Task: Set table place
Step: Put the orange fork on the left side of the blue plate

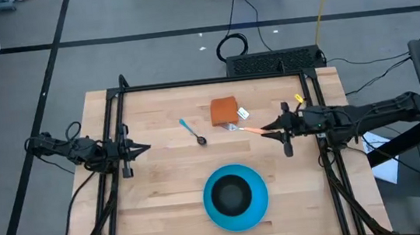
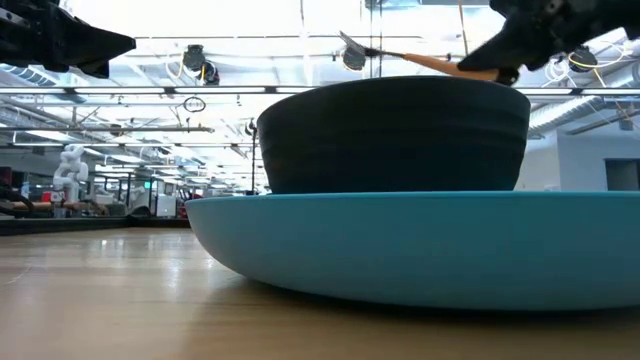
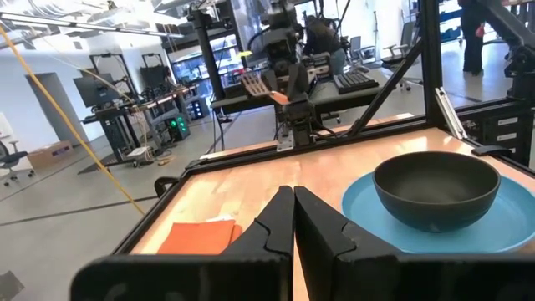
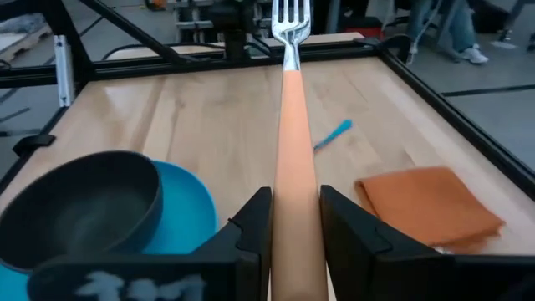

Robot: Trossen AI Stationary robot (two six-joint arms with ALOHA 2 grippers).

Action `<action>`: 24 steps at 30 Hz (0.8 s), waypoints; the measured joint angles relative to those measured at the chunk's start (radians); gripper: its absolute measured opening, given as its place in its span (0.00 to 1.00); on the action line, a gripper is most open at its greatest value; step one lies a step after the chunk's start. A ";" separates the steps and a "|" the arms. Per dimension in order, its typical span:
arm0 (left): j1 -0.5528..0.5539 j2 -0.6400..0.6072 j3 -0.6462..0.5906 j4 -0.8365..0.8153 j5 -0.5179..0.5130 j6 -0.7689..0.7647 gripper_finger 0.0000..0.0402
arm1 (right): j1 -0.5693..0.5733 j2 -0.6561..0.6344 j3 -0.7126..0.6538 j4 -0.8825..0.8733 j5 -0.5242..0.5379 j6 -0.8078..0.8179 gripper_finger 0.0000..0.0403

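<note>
A: Left side?
B: Left gripper (image 1: 144, 148) pinched shut, empty, hovering at the table's (image 1: 165, 208) left edge.
A: Then rightward?
B: Blue-handled spoon (image 1: 191, 131), orange cloth (image 1: 224, 111) with unreadable white tag; black bowl (image 1: 231, 194) on blue plate (image 1: 258, 205) nearer. Right gripper (image 1: 266, 133) clamping orange-handled fork (image 1: 249, 129), raised, right.

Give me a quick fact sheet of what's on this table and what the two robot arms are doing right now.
Plate: blue plate, near table edge
Bowl: black bowl sitting on the plate
Fork: orange-handled fork, lifted off the table
Right gripper: shut on the fork handle
Spoon: blue-handled spoon, lying mid-table, untouched
Cloth: folded orange cloth beyond the spoon
Left gripper: shut, empty, at the left side
</note>
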 joint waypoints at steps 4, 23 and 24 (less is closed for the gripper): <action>0.000 0.000 0.000 0.000 0.000 0.000 0.04 | 0.042 -0.054 -0.052 -0.003 0.047 0.050 0.16; 0.000 0.000 0.000 0.000 0.000 -0.012 0.04 | 0.450 -0.034 -0.188 -0.178 0.511 0.683 0.16; 0.000 0.000 0.000 0.000 0.000 -0.015 0.04 | 0.469 -0.021 -0.188 -0.189 0.525 0.728 0.16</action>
